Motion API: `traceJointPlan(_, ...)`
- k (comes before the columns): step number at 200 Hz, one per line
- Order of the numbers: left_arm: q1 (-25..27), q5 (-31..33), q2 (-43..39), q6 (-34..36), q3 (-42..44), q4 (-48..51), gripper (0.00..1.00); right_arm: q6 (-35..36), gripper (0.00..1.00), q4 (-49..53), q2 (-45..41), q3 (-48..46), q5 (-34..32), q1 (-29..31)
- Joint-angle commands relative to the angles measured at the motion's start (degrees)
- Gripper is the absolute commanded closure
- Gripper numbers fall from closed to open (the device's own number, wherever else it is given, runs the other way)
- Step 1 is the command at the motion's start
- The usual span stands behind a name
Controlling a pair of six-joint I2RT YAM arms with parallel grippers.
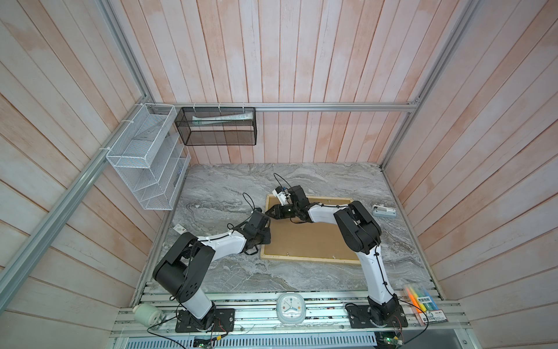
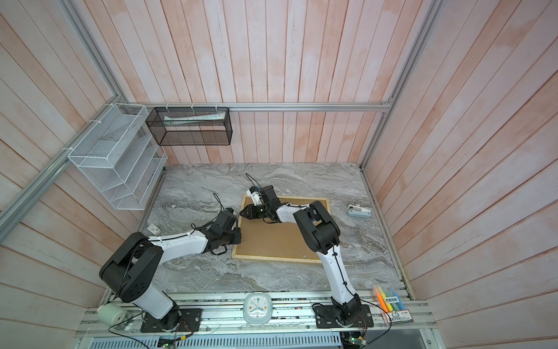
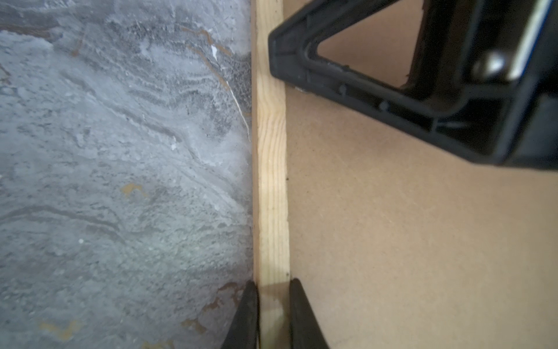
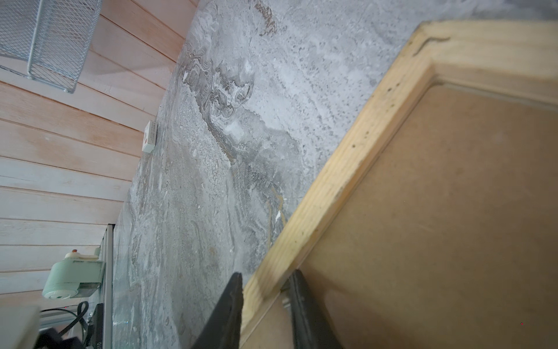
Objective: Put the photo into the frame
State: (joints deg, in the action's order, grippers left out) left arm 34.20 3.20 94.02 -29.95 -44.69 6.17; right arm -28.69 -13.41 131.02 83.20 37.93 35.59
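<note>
The frame (image 1: 308, 257) (image 2: 271, 257), thin pale wood, lies flat on the marble table with a plain brown backing board (image 1: 311, 238) filling it. The photo is hidden. My left gripper (image 1: 267, 234) (image 2: 238, 235) is shut on the frame's left rail (image 3: 270, 181), one finger on each side of it (image 3: 273, 290). Farther along the same rail, near the far left corner, my right gripper (image 1: 267, 212) (image 2: 241, 212) is part open across the wood (image 4: 267, 281). Its inner finger rests by the board (image 4: 453, 211), and its black finger (image 3: 280, 60) also shows in the left wrist view.
A white and grey stapler-like device (image 1: 383, 210) lies right of the frame. A small white box (image 1: 180, 228) sits at the table's left edge. On the front rail are a clock (image 1: 291, 308), a highlighter pack (image 1: 422, 302) and a mint green device (image 1: 148, 312). A white mesh rack (image 1: 145, 157) and a black basket (image 1: 216, 125) hang on the walls.
</note>
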Motion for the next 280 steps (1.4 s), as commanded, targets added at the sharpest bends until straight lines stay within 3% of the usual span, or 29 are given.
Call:
traceJointPlan(1,1.1,-5.4,2.4,1.5,0.0,-2.0,0.95,-2.7,0.72,7.8,4.5,-3.2,10.6,1.0)
traceJointPlan(16,1.0,-5.5,2.3,1.5,0.0,-2.0,0.95,-2.4,0.72,9.2,4.9,-1.7,10.0,0.5)
traceJointPlan(60,1.0,-5.6,2.0,1.5,0.1,-2.0,0.95,-0.8,0.70,16.5,5.5,1.9,-2.9,0.1)
traceJointPlan(76,1.0,-5.6,1.9,1.5,0.1,-1.8,0.95,-0.7,0.70,16.9,5.6,2.5,-4.5,0.1)
traceJointPlan(105,0.9,-5.5,1.9,1.7,0.0,-1.7,0.95,1.9,0.70,19.2,6.9,4.2,-1.1,0.8)
traceJointPlan(148,0.7,-5.6,2.5,1.9,-0.5,-2.0,0.95,6.5,0.71,21.8,9.9,5.9,9.8,3.1)
traceJointPlan(216,-0.4,-5.4,2.2,2.1,-0.3,-1.7,0.95,7.6,0.72,19.6,9.1,3.2,18.6,5.3)
traceJointPlan(234,-0.8,-5.1,2.1,2.1,-0.3,-1.5,0.95,10.1,0.72,22.4,9.1,3.5,18.6,6.6)
traceJointPlan(280,-2.4,-3.8,2.5,1.7,0.0,-0.2,0.97,7.8,0.73,18.5,7.9,1.4,20.3,6.5)
